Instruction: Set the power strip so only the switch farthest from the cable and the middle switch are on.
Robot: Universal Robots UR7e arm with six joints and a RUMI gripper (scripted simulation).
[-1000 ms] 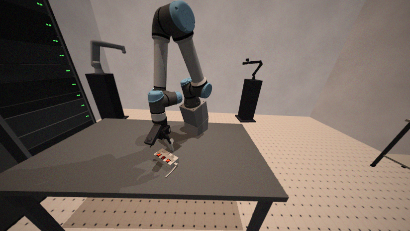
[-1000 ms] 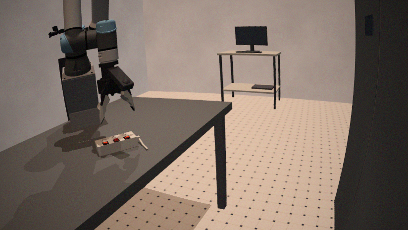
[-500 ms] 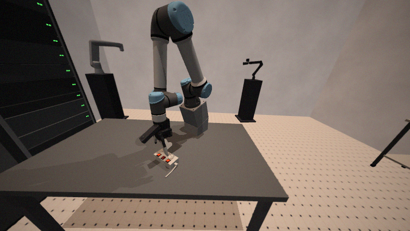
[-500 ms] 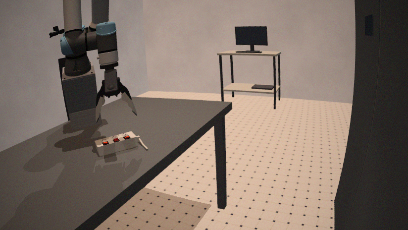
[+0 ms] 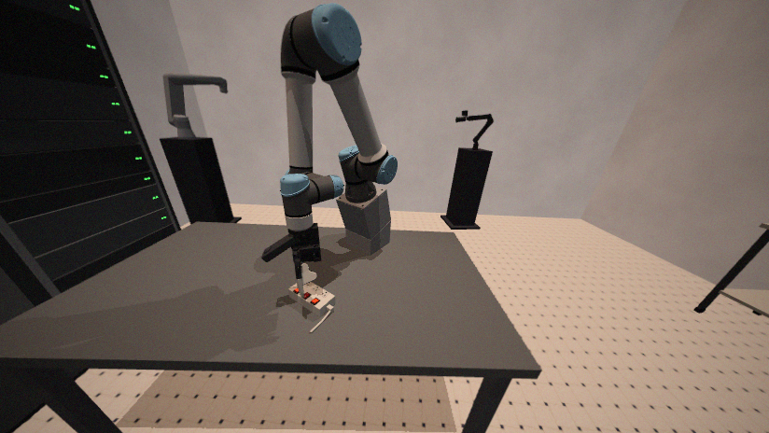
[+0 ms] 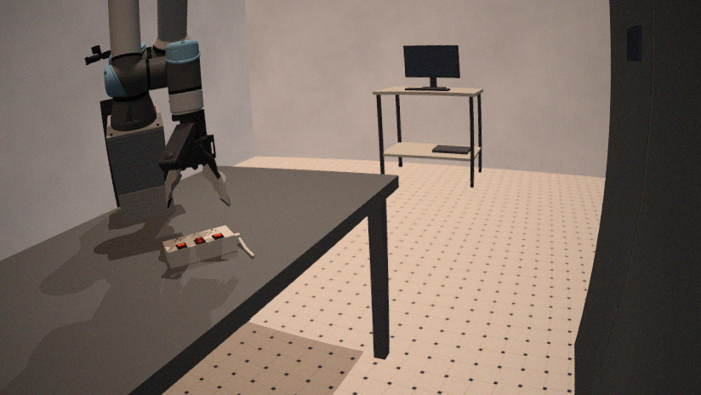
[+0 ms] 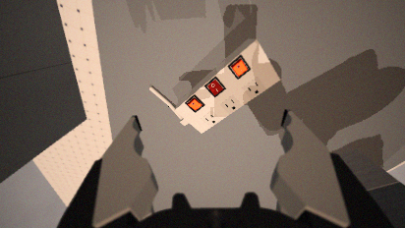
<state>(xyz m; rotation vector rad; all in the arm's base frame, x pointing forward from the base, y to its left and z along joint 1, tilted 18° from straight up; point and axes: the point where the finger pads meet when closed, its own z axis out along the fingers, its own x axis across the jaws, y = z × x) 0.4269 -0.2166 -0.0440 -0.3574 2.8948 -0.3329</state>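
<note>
Strip [image 7: 227,88] lies face up on your bench [image 6: 293,206], cable [image 7: 162,96] trailing off one end. Your claw [image 6: 198,188] hangs above it, released and empty. Middle switch [image 7: 214,87] looks darker, possibly off.

No word, brand or number can be read anywhere in these views. The nearest thing to a sign is on the power strip [image 7: 223,88], seen closest in the wrist view: its middle switch [image 7: 215,86] carries small pale marks on the dark red rocker, too blurred to tell as characters, and the switch farthest from the cable [image 7: 239,67] shows a single tiny dark mark, equally unreadable. The switch nearest the cable [image 7: 195,103] has a faint dot at most. The server rack [image 5: 64,160] in the top view shows only green lights, without lettering. The monitor [image 6: 431,61] in the exterior view has a dark, blank screen.
</note>
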